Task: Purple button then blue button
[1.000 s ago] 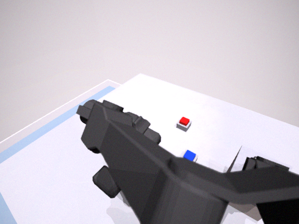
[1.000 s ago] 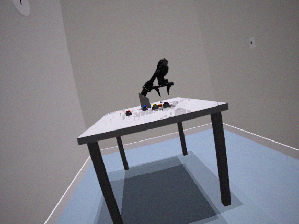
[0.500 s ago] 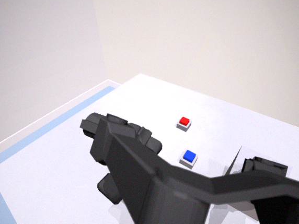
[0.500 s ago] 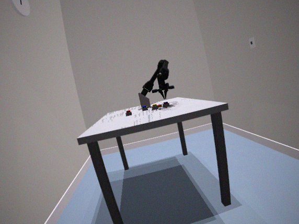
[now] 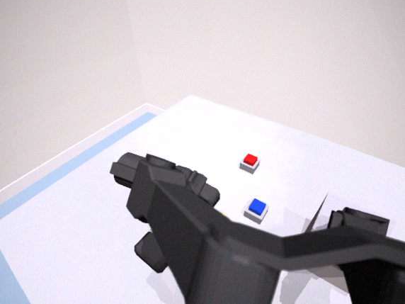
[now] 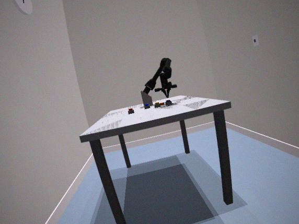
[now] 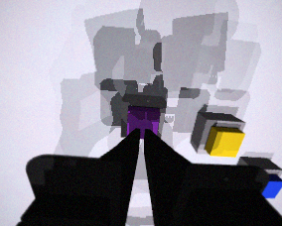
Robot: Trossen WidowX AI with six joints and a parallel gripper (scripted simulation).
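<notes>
Gripper: black gripper (image 7: 142, 136) is pointed down right over the purple button, fingers pressed together with just a thin sliver of light between them, nothing pinched in there.

Purple button: purple button (image 7: 143, 121) sits in its dark housing right at the fingertips in the wrist view. Tips overlap its near edge, but honestly can't tell if they're touching the cap or just above it. From the exterior view it's the dark purple one (image 6: 168, 102) at the right end of the row, directly under the gripper (image 6: 167, 95).

Blue button: blue button (image 5: 257, 205) on a light base, in the open just beside the arm in the top view. In the wrist view only a corner of it (image 7: 272, 188) peeks in at the right edge.

Yellow button: yellow button (image 7: 224, 141) is right of the purple one, apart from the fingers.

Red button: red button (image 5: 251, 159) is further out on the table than the blue one, well apart from the arm.

Arm: dark arm (image 5: 198, 224) fills the lower part of the top view and hides the purple button there.

Table: white table (image 6: 146, 116) on dark legs, buttons lined up in a row near the arm's base.
</notes>
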